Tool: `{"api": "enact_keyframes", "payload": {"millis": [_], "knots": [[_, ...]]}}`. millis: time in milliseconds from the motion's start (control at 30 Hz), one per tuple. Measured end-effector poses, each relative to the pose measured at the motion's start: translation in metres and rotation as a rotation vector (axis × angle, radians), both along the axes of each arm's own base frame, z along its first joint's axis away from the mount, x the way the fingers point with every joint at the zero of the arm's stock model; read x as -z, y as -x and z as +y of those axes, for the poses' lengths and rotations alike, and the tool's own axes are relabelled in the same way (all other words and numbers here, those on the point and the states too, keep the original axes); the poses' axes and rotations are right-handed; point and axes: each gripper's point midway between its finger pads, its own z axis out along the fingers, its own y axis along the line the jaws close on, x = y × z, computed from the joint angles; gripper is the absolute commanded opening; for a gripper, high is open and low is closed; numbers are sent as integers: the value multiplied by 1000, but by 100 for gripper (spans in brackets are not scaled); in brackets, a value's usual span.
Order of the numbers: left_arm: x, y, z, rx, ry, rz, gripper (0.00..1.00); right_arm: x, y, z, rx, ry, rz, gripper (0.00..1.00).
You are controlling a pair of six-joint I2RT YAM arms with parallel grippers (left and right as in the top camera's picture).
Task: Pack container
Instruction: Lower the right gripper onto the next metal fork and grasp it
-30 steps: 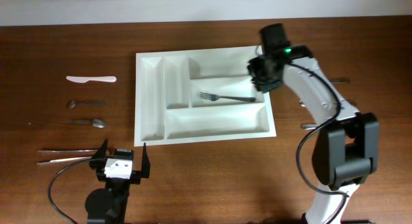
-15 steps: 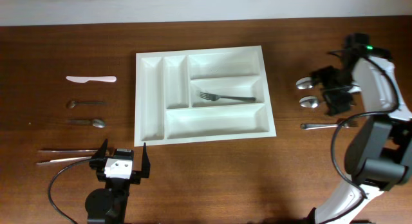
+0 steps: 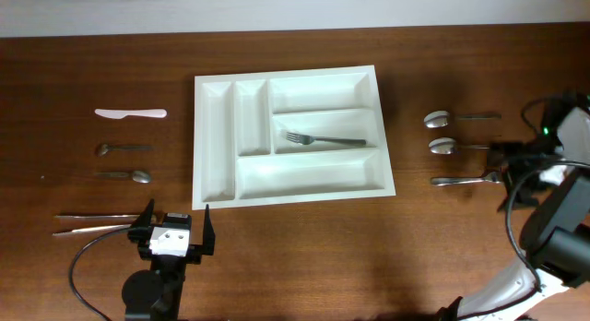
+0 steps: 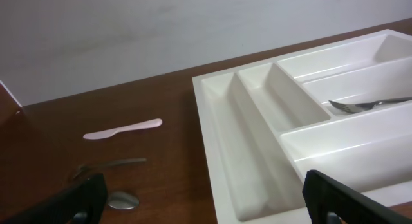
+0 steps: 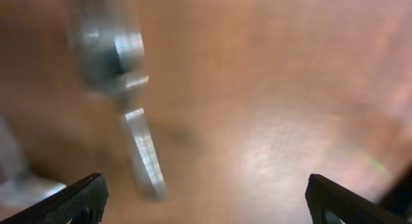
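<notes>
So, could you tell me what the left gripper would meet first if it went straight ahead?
Most likely the near left corner of the tray, just ahead of the left gripper and its open jaws, though depth is unclear.

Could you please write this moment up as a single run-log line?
container: fork in middle long compartment | left gripper: open, empty | right gripper: open, empty, above blurred metal utensil

The container [image 3: 214, 136] is plain white. The fork [image 3: 324, 139] inside it is shiny silver. Left of the container lies a pale pink knife [image 3: 131, 112]; right of the container, 2 silver spoons [image 3: 438, 119]. The bench [image 3: 304, 256] is dark reddish-brown with a wood grain.
</notes>
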Motion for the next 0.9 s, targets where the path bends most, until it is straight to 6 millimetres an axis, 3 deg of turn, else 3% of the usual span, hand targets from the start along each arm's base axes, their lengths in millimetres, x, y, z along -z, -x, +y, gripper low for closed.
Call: {"api": "enact_keyframes", "payload": {"millis": [100, 233, 433, 633, 900], "knots": [[0, 0, 0, 0, 0, 0, 99, 17, 12, -6, 29, 10, 19, 99], [0, 0, 0, 0, 0, 0, 99, 32, 11, -12, -22, 60, 1, 99], [0, 0, 0, 0, 0, 0, 99, 37, -14, -24, -164, 182, -60, 99], [0, 0, 0, 0, 0, 0, 99, 37, -36, -15, -278, 225, -113, 99], [0, 0, 0, 0, 0, 0, 99, 37, -41, -9, -308, 213, -130, 99]]}}
